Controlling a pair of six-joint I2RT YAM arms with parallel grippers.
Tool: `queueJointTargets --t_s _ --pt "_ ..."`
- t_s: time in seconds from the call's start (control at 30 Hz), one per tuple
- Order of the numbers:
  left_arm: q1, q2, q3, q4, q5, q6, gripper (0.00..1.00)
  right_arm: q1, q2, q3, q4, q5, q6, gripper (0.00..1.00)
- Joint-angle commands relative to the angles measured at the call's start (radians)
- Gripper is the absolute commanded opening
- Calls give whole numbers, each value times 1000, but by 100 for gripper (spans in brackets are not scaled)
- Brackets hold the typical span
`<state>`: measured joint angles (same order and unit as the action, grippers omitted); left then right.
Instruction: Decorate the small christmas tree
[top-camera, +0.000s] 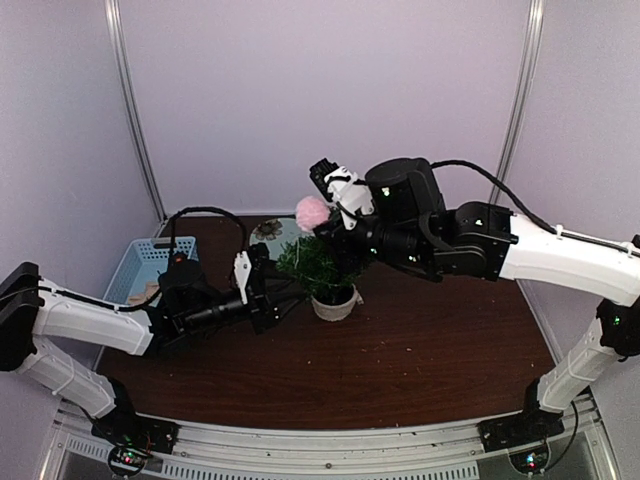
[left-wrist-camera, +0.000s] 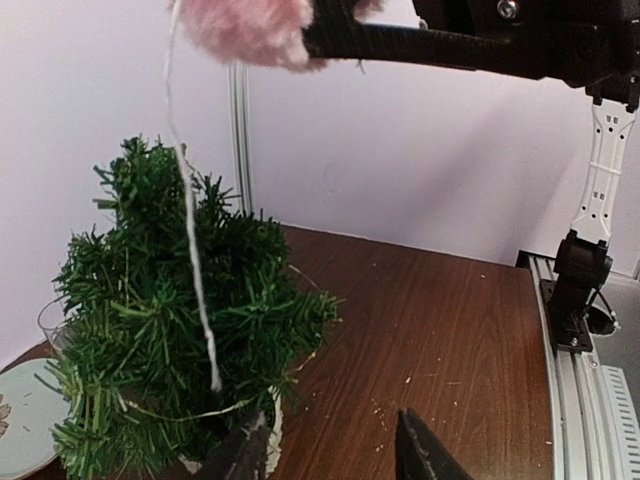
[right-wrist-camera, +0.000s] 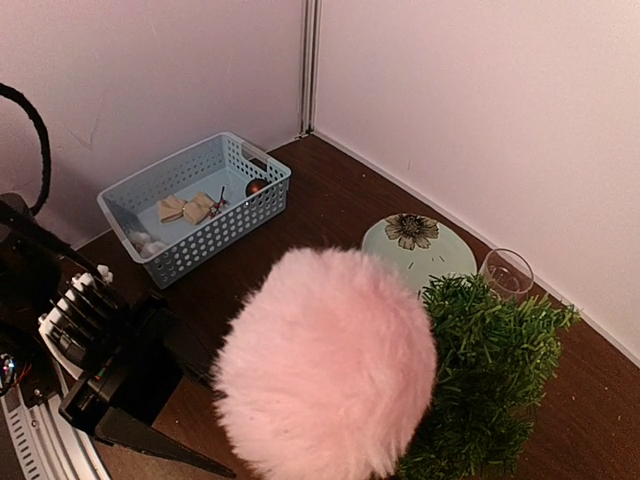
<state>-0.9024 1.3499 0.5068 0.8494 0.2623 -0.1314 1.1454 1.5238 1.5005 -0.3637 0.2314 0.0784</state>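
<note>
The pink pompom (right-wrist-camera: 330, 365) fills the foreground of the right wrist view. It is pinched in the closed fingers of the right gripper (top-camera: 328, 218) and hangs just above the small christmas tree (top-camera: 318, 262). The tree stands upright in its off-white pot (top-camera: 335, 303) near the middle of the table (top-camera: 430, 350), toward the back. A white string (left-wrist-camera: 190, 230) hangs from the pompom down across the branches. The left gripper (left-wrist-camera: 330, 458) is raised, just beside the branches, jaws parted and holding nothing. Behind the tree are a pale green plate (right-wrist-camera: 420, 245) and a clear glass cup (right-wrist-camera: 505, 272). A blue basket (right-wrist-camera: 215, 235) occupies the far left corner.
</note>
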Motion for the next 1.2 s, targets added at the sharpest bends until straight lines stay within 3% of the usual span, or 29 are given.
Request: queueJointTargets --t_s 0.0,0.47,0.77,1.17 --pt "-13 42 42 178 -24 -6 43 4 -37 -14 23 -20 12 0" --pt "-13 70 41 213 -129 -23 37 4 -47 -20 28 -35 16 0" --pt "-13 -6 -63 233 -153 -1 39 3 -51 -19 22 -32 9 0" --pt "-13 50 20 235 -102 11 39 4 -43 -23 32 -40 15 0"
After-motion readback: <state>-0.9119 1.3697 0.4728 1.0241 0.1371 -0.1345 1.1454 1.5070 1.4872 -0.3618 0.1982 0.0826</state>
